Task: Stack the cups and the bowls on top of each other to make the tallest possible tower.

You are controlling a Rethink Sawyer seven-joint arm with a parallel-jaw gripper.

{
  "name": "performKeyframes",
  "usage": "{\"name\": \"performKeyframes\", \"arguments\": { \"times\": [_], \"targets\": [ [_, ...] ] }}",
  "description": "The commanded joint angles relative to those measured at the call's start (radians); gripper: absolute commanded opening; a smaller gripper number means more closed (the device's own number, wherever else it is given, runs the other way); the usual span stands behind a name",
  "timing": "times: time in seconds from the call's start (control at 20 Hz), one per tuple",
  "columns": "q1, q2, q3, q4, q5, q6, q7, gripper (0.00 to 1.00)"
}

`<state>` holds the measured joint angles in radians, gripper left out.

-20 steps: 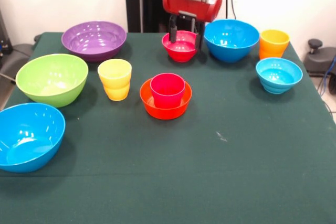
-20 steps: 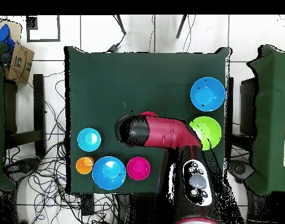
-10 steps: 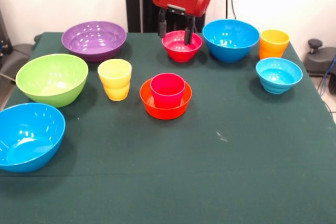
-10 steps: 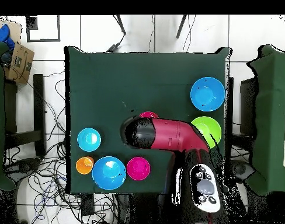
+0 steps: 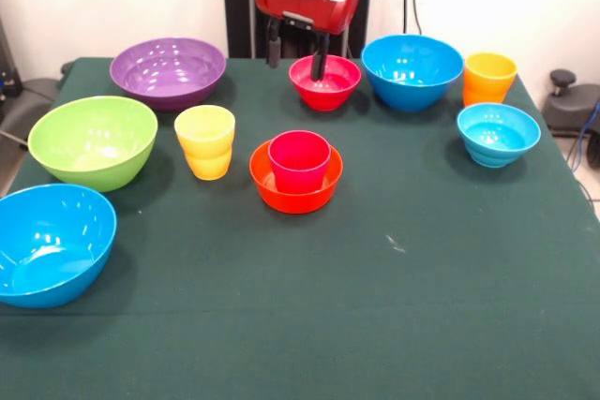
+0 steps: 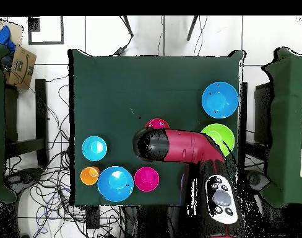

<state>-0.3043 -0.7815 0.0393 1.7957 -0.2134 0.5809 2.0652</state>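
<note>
My gripper (image 5: 295, 55) hangs open and empty at the table's far side, just left of the small red bowl (image 5: 325, 81), with one finger in front of that bowl's left rim. The red-pink cup (image 5: 299, 160) stands inside the orange bowl (image 5: 295, 189) at mid table. The yellow cup (image 5: 205, 141) stands to its left. The orange cup (image 5: 488, 78) stands at the far right. In the overhead view the arm (image 6: 178, 145) hides the gripper, the yellow cup and the purple bowl; only the red-pink cup's edge (image 6: 156, 124) shows.
The purple bowl (image 5: 169, 70), lime green bowl (image 5: 92, 140) and a blue bowl (image 5: 49, 241) line the left side of the green table (image 5: 422, 259). Another blue bowl (image 5: 412, 70) and the light blue bowl (image 5: 498, 133) stand at the right.
My gripper has moved left and up in the front view, from astride the small red bowl to its left side. The red bowl stays on the table.
</note>
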Motion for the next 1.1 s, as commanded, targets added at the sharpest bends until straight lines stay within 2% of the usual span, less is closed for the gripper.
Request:
{"name": "performKeyframes", "arguments": {
  "times": [0.05,0.35,0.8,1.1],
  "targets": [
    [0.000,0.055,0.077,0.042,-0.078,-0.037,-0.053,1.00],
    [0.009,0.076,0.074,0.005,-0.076,-0.018,-0.036,1.00],
    [0.013,0.077,0.071,0.044,-0.064,-0.055,-0.002,1.00],
    [0.019,0.084,0.059,0.101,-0.044,-0.120,0.058,1.00]
  ]
}}
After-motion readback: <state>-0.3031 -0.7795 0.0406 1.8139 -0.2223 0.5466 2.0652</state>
